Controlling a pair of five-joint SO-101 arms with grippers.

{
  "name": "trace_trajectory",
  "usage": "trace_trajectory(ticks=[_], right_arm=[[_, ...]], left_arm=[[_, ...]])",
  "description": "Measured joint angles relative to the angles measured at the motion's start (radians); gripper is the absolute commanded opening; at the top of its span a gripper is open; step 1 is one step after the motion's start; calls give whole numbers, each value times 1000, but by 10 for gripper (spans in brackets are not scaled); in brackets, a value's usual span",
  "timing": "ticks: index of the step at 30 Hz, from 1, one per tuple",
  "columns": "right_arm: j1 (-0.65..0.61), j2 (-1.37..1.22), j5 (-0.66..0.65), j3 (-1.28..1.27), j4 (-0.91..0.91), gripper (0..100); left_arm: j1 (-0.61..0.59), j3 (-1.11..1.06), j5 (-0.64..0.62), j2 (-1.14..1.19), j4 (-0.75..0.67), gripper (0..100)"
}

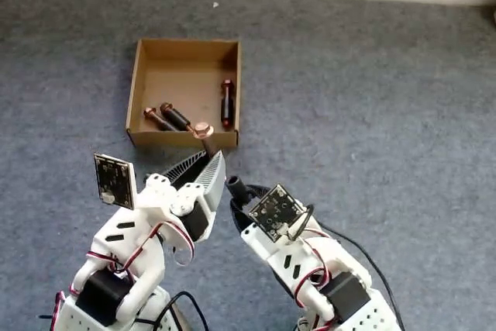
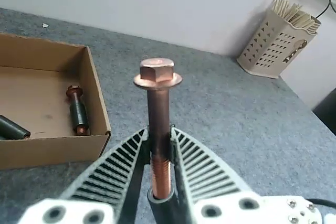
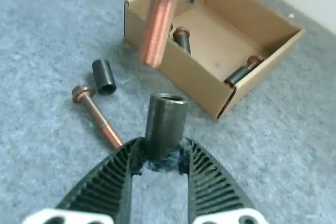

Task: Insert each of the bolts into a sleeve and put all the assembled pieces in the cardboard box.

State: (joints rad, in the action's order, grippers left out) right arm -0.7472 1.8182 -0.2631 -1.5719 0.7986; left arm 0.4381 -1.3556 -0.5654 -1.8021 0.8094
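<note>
We log the left gripper (image 2: pixel 159 135) clamped on a copper bolt (image 2: pixel 158 103) mid-shank, head beyond its fingertips. The right gripper (image 3: pixel 164 148) pinches a dark sleeve (image 3: pixel 167 121) by its base. Both look rigid, slick and probably weighty, so we judge they need firm holds.

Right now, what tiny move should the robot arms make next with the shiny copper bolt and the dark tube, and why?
Likely ease the copper-coloured metal bolt, clamped in the left gripper, toward the open mouth of the dark cylindrical metal sleeve that the right gripper holds. The right wrist view shows the bolt's threaded tip apart from that opening, not inside yet.
</note>
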Motion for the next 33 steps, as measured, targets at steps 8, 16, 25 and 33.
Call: trace_trajectory(ticks=[8,16,25,33], right_arm=[[-6,0,0,0,-97,6],[-49,0,-109,-2,-141,6],[-51,0,-115,-2,-158,6],[-51,-2,-115,-2,-160,6]], left_arm=[[0,0,-63,0,0,5],[-31,0,-68,-6,-48,5],[-29,0,-68,-6,-51,5],[-31,-15,-69,-8,-34,5]])
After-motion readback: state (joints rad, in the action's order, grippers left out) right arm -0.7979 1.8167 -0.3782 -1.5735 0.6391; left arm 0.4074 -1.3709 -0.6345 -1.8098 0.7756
